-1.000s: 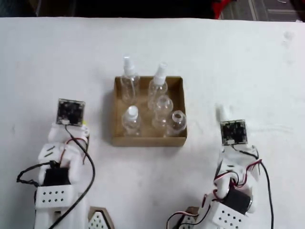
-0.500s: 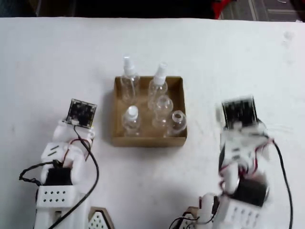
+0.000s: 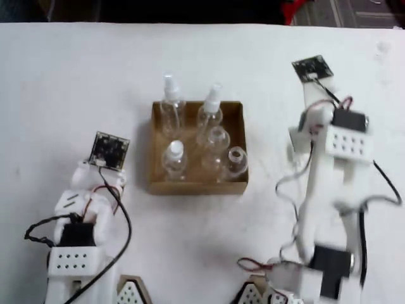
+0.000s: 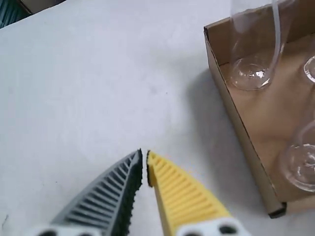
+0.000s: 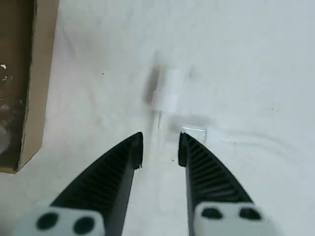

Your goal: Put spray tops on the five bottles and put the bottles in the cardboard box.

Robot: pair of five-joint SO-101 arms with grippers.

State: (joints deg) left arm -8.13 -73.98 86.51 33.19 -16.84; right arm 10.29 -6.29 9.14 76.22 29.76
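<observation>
The cardboard box (image 3: 196, 185) holds five clear bottles. Three wear white spray tops: bottle (image 3: 171, 109), bottle (image 3: 210, 109) and bottle (image 3: 174, 158). Bottle (image 3: 217, 142) and bottle (image 3: 236, 162) stand with bare necks. A loose white spray top (image 5: 167, 95) lies on the table with its thin tube, just ahead of my right gripper (image 5: 160, 144), which is open above it. The right arm (image 3: 329, 136) stretches out to the right of the box. My left gripper (image 4: 144, 160) is shut on nothing, low over the table left of the box wall (image 4: 236, 120).
The white table (image 3: 82, 76) is bare to the left of and behind the box. A clear bit of tube or film (image 5: 246, 140) lies beside the loose spray top. The left arm (image 3: 82, 215) sits near the front edge.
The right arm has swung up and stretched forward from the front edge out over the spray top. The left arm has edged a little to the right.
</observation>
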